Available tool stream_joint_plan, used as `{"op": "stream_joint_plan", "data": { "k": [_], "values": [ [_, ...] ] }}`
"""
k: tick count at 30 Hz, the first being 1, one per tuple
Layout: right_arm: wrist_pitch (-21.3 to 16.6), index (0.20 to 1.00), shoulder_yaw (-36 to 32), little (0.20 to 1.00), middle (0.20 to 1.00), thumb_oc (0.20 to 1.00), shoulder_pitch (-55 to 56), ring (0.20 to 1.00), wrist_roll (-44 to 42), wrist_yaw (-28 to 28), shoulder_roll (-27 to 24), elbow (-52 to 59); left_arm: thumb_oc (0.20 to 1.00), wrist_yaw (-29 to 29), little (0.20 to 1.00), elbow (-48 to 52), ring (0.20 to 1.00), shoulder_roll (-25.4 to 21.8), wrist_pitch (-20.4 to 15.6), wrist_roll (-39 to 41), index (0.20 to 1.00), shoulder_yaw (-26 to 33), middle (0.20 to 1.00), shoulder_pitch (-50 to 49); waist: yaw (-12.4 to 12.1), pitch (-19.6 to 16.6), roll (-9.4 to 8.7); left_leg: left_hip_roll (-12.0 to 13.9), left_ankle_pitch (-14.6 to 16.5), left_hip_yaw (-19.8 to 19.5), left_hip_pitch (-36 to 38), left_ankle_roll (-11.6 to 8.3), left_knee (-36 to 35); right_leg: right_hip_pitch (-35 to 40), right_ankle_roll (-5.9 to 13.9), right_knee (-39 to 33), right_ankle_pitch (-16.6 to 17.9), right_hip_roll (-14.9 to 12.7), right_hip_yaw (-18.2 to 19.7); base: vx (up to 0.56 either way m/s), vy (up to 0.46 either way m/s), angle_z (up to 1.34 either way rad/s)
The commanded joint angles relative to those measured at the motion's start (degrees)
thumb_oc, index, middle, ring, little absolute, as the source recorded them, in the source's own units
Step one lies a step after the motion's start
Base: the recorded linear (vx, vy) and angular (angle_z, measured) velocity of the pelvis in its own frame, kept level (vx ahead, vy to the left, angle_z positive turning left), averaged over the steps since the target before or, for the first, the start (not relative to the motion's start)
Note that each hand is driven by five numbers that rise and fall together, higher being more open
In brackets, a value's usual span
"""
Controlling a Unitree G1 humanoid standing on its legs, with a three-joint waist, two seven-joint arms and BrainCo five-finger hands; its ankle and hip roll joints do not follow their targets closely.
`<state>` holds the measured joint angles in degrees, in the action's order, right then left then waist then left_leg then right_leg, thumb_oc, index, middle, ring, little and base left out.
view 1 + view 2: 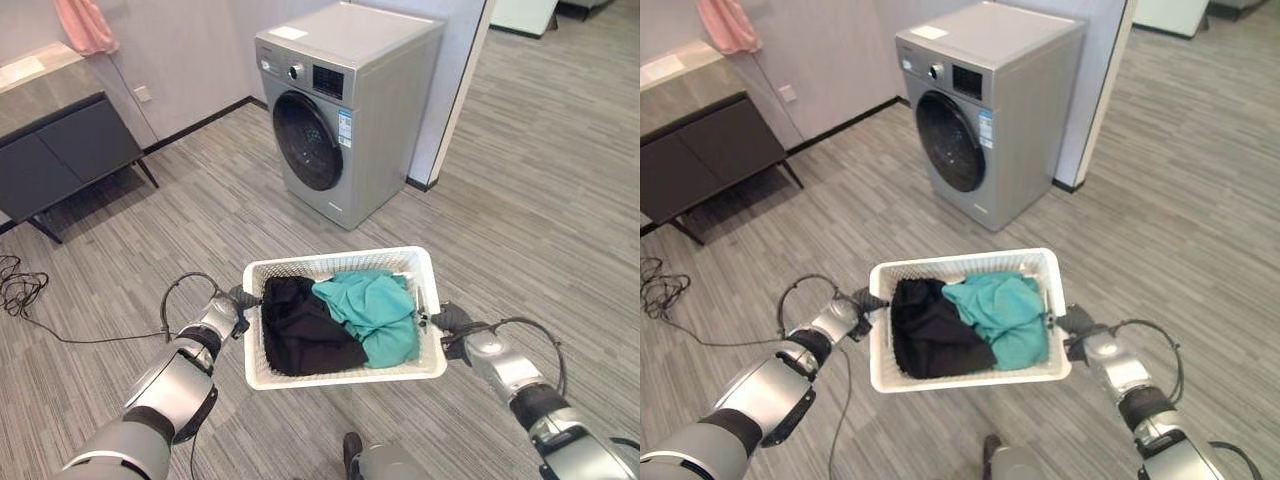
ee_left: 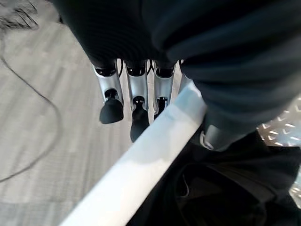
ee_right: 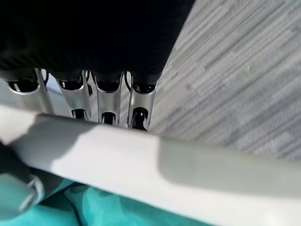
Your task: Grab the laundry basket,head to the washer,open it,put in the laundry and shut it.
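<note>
In the left eye view, a white laundry basket (image 1: 430,290) is held off the grey floor (image 1: 540,200) between the two arms, carrying a black garment (image 1: 300,330) on its left side and a teal garment (image 1: 375,312) on its right. The left hand (image 1: 222,316) meets the basket's left rim and the right hand (image 1: 455,322) its right rim. Beyond the basket stands a silver washer (image 1: 345,105) with its round dark door (image 1: 307,140) closed, against a pale wall. A dark cabinet (image 1: 65,150) sits to the left, with a pink cloth (image 1: 85,25) hanging above it. The right eye view shows the same layout. In the left wrist view, the fingers (image 2: 109,96) reach down the outside of the white rim with the thumb on the inner side, pinching the edge over the black garment. In the right wrist view, the fingers (image 3: 140,103) go under the rim's outer side and the thumb presses inside above the teal cloth, clamping it.
</note>
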<state>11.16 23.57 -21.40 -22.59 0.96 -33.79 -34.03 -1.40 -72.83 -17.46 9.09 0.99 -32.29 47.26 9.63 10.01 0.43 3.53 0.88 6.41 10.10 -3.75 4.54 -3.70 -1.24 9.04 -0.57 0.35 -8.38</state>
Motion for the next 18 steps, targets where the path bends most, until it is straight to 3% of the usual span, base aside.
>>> {"op": "stream_joint_plan", "data": {
  "k": [1, 8, 18],
  "values": [
    [-6.7, 0.200, -2.5, 0.200, 0.200, 0.200, -2.9, 0.200, -1.7, -4.3, 3.7, 9.1, 0.200, 0.4, 0.200, -0.9, 0.200, 3.3, -2.9, -1.6, 0.200, 0.2, 0.200, 5.1, 0.6, -0.9, 1.90, 3.1, 3.6, -2.9, 1.3, -2.65, 3.6, -2.9, 7.25, -4.7, 1.5, -3.0, 0.4, 0.04, -0.050, -0.05],
    [-7.1, 0.200, -3.7, 0.200, 0.200, 0.200, -1.5, 0.200, 1.4, -3.7, 2.2, 11.7, 0.200, 0.5, 0.200, -0.8, 0.200, 3.9, -2.8, -2.0, 0.200, 0.2, 0.200, 4.3, 0.8, -0.6, 2.81, 3.2, 1.3, -3.1, 1.0, -3.14, 2.6, -2.6, 6.73, -5.6, 1.0, -2.8, -0.1, 0.02, -0.022, -0.09],
    [-8.0, 0.200, -6.4, 0.200, 0.200, 0.200, 1.4, 0.200, 2.3, -2.9, 1.5, 11.8, 0.200, 0.5, 0.200, -1.1, 0.200, 5.0, -3.0, -2.5, 0.200, 0.9, 0.200, 3.1, 1.1, -0.5, 3.45, 3.0, 0.6, -3.5, 1.5, -3.36, 0.5, -1.1, 6.75, -7.9, 1.7, -3.1, -1.0, 0.02, 0.006, 0.09]
  ]
}}
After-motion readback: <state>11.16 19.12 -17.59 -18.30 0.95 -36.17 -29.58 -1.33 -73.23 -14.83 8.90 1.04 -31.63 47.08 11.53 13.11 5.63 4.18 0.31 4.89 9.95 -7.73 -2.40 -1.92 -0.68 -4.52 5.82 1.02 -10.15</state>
